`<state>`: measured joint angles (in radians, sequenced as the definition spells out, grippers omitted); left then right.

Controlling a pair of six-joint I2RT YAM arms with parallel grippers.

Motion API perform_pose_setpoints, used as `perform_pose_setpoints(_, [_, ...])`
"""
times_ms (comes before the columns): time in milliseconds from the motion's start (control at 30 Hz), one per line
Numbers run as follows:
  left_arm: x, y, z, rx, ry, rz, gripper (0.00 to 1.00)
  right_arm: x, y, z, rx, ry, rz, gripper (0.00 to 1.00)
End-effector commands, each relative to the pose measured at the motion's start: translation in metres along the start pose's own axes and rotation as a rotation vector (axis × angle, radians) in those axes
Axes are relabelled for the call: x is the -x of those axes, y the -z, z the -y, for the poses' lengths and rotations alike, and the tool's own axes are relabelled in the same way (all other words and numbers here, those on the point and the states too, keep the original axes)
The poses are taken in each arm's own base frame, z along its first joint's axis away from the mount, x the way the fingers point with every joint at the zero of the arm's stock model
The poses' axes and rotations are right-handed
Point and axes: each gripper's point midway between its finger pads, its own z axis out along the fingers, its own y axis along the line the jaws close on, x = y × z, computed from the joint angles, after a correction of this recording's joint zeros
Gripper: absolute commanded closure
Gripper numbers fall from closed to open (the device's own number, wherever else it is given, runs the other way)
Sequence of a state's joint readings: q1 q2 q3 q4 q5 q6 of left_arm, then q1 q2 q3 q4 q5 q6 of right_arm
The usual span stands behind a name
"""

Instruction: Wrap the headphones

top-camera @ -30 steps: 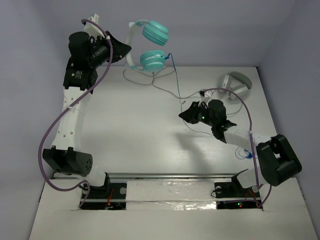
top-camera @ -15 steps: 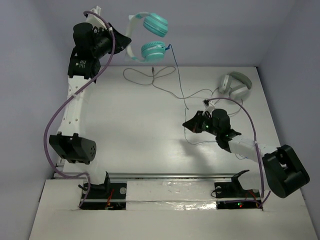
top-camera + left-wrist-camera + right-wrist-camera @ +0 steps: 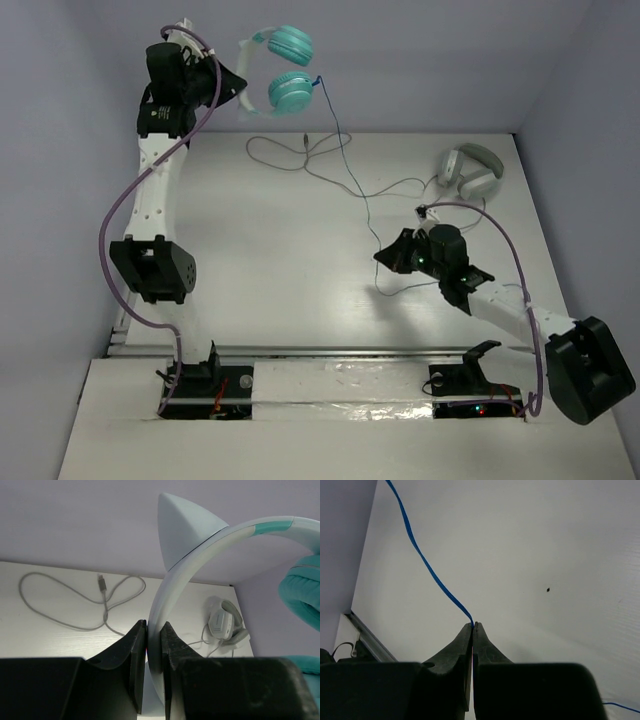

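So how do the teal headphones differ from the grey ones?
The teal headphones hang aloft, headband clamped in the left gripper; the grey headphones lie on the table. The teal pair's blue cable is pinched by the right gripper; the grey cable lies loose. Both are over-ear.

L tool up high, clamped; R tool low, pinched.

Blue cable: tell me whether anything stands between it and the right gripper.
Nothing visible does. The right gripper is shut on the blue cable, which runs off from its fingertips. The left gripper clamps the headband of the headphones. The grey-white headphones lie well apart.
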<state>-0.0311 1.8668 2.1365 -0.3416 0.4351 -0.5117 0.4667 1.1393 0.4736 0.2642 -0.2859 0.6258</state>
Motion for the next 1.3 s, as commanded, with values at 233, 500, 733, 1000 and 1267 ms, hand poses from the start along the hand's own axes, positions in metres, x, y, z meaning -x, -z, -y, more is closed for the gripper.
perform_pose_setpoints(233, [-0.040, 0.005, 0.010, -0.103, 0.112, 0.044, 1.00, 0.069, 0.014, -0.020, -0.141, 0.131, 0.111, 1.00])
perform_pose_setpoints(500, [-0.079, 0.030, -0.007, -0.012, 0.194, 0.118, 1.00, 0.081, 0.005, -0.039, -0.181, 0.200, 0.060, 1.00])
perform_pose_setpoints(733, [-0.117, 0.026, -0.014, 0.065, 0.158, 0.111, 1.00, 0.020, -0.017, -0.078, -0.172, 0.364, -0.134, 1.00])
perform_pose_setpoints(1000, [-0.174, 0.014, -0.014, 0.149, 0.020, 0.026, 1.00, -0.006, 0.018, -0.154, 0.004, 0.589, -0.257, 1.00])
perform_pose_setpoints(1267, [-0.276, 0.021, -0.005, 0.129, -0.112, -0.158, 1.00, 0.008, 0.025, -0.159, -0.016, 0.674, -0.281, 1.00])
